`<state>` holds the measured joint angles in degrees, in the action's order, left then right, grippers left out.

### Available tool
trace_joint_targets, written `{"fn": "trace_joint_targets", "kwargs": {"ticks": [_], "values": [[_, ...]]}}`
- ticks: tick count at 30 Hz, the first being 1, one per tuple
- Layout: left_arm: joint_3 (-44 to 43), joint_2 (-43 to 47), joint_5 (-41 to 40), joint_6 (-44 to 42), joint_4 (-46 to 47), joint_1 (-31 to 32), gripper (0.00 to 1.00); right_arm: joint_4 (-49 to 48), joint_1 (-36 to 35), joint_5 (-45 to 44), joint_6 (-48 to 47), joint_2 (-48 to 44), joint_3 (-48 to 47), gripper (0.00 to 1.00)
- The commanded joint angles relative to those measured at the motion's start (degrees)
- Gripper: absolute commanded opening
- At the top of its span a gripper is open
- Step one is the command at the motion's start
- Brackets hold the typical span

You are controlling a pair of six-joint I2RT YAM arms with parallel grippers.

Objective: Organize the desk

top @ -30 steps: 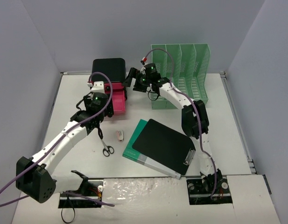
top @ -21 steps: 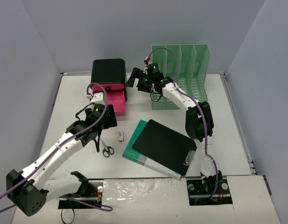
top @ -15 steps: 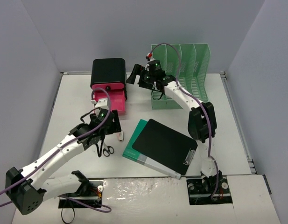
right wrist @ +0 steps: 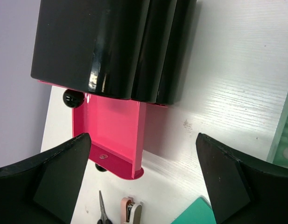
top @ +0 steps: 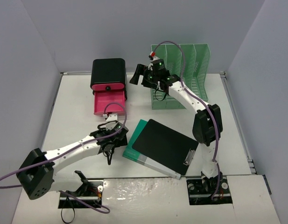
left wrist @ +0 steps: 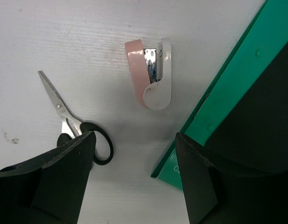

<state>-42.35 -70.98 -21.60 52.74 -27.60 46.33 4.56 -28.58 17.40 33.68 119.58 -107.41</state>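
Counter point(top: 73, 93): it is lying white under both my arms, walled in pale grey, carrying everything named below.
Left pincer point(left wrist: 133, 144): I am hanging it open and empty over the scissors point(left wrist: 71, 123) and the small pink-and-white stapler point(left wrist: 153, 74), which are lying near each other but apart, beside the green folder point(left wrist: 223, 93).
Right pincer point(right wrist: 144, 154): I am holding it wide open, gripping nothing, to the right of the black drawer box point(right wrist: 101, 42), whose pink drawer point(right wrist: 111, 126) is standing pulled out and looking empty.
Done: I am judging very little; the green file rack point(top: 186, 70) is looking empty.
Left: scissors and stapler are probably going into the drawer, and the folder and the black clipboard point(top: 165, 144) on it into the rack.
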Motion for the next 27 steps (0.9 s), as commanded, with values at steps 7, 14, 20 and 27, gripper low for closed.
{"fn": "trace_joint_targets", "kwargs": {"ticks": [7, 14, 20, 27], "values": [[-3.55, -8.89, -3.70, -3.65, 13.49, -0.40, 0.65, -0.44, 1.04, 1.10, -3.59, -6.13, -0.56, 0.93], [-4.25, -12.92, -6.15, -5.91, 17.13, -0.34, 0.63, 0.56, 1.42, 1.85, -5.30, -6.76, -0.33, 0.93], [-3.12, -15.05, -8.67, -7.19, 21.14, -0.28, 0.60, 0.98, 1.50, 2.04, -6.68, -7.44, 0.24, 0.93], [-2.74, -16.21, -9.14, -6.46, 21.39, -0.03, 0.51, 1.16, 1.67, 1.93, -7.31, -8.02, 1.21, 0.93]]}}
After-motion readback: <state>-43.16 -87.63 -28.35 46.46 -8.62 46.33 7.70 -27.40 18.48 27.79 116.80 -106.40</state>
